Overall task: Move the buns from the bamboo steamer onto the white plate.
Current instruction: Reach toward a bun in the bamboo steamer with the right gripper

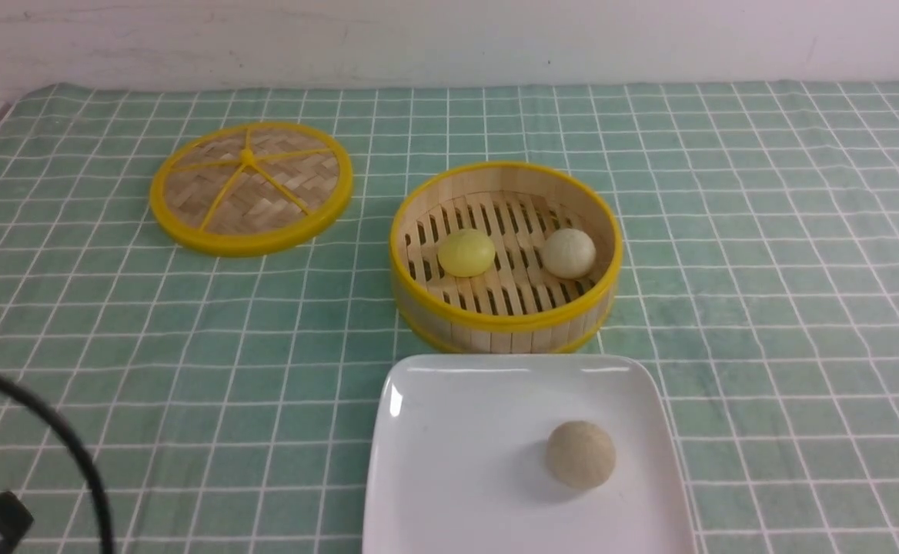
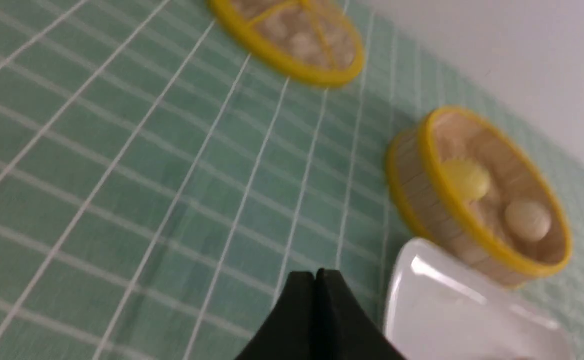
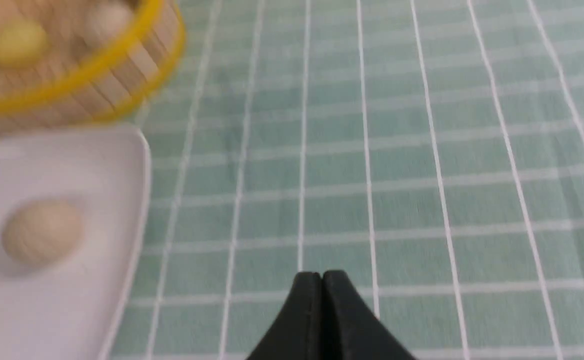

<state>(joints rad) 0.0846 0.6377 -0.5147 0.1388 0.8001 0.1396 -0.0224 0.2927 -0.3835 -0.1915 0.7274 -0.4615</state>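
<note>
Front view, frame centre: bamboo steamer holds yellow bun and cream bun. Lower centre: tan bun on white plate. Both left gripper and right gripper empty, jaws pressed together. Judged between transfers. Your next move: spread jaws, reach into steamer.

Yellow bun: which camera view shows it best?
The front view: the yellow bun is sharp and whole on the floor of the bamboo steamer. The left wrist view shows it small and blurred; the right wrist view gives only a blurred yellow patch.
</note>
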